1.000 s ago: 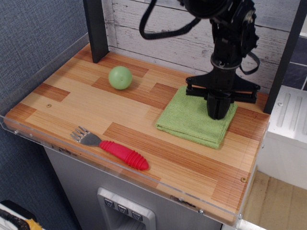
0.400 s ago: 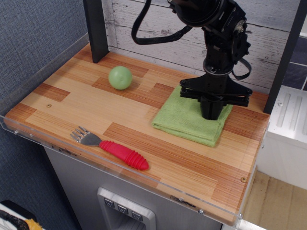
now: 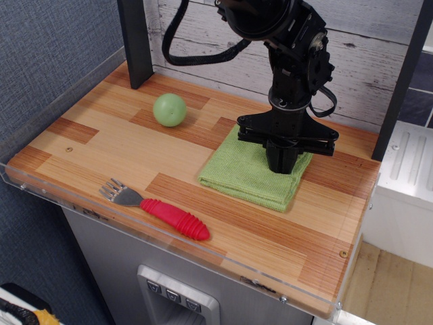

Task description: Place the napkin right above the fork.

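Note:
The napkin (image 3: 237, 172) is a folded light-green cloth lying flat on the wooden table (image 3: 115, 152), right of centre. My gripper (image 3: 282, 166) points straight down onto the napkin's right part; its dark fingers are together and pinch or press the cloth where they meet it. The fork (image 3: 159, 211), with silver tines and a ribbed red handle, lies near the front edge, tines pointing left. The napkin sits up and to the right of the fork, apart from it.
A pale-green ball (image 3: 169, 110) rests at the back left. A dark post (image 3: 135, 40) stands at the back left and another (image 3: 400, 81) at the right edge. A clear plastic rim (image 3: 61, 200) lines the table's front and left sides.
The gripper has moved left and slightly toward the front, and the napkin has slid left with it. Fork and ball have not moved.

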